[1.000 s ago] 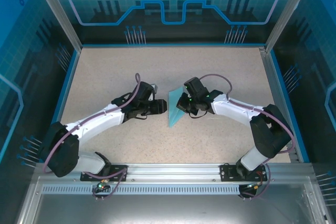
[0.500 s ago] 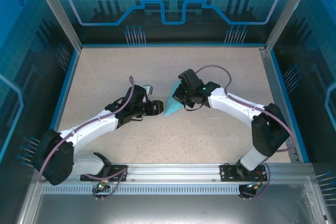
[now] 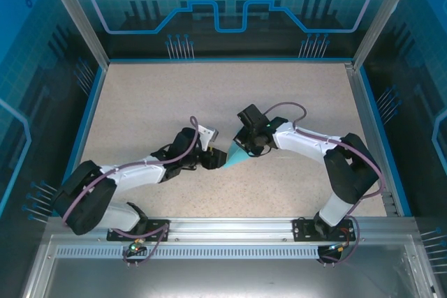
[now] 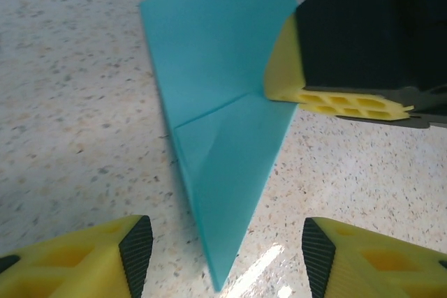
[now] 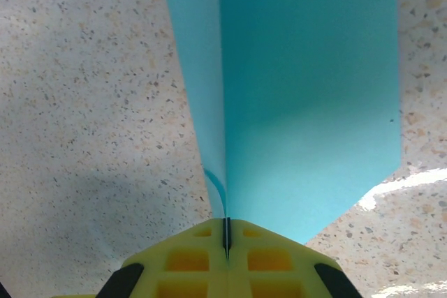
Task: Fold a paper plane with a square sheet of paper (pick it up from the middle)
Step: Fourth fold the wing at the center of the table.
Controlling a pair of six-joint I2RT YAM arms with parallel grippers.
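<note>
Gripping the paper plane (image 5: 307,102) by its folded edge, the right claw (image 5: 225,232) holds it above the tabletop (image 4: 70,102) close to the left claw (image 4: 220,250) — jaws wide, flanking the pointed tip — so a second pinch for creasing looks imminent.

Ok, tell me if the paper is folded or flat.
Folded: the paper shows creases and a pointed tip, layers pinched in the right gripper.

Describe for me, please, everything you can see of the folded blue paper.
The folded paper is thin, plain cyan-blue, sharply creased into a pointed dart shape. It is held up above the speckled table. The right gripper pinches its wide end, jaws shut; its tip points between the jaws of the open left gripper.
</note>
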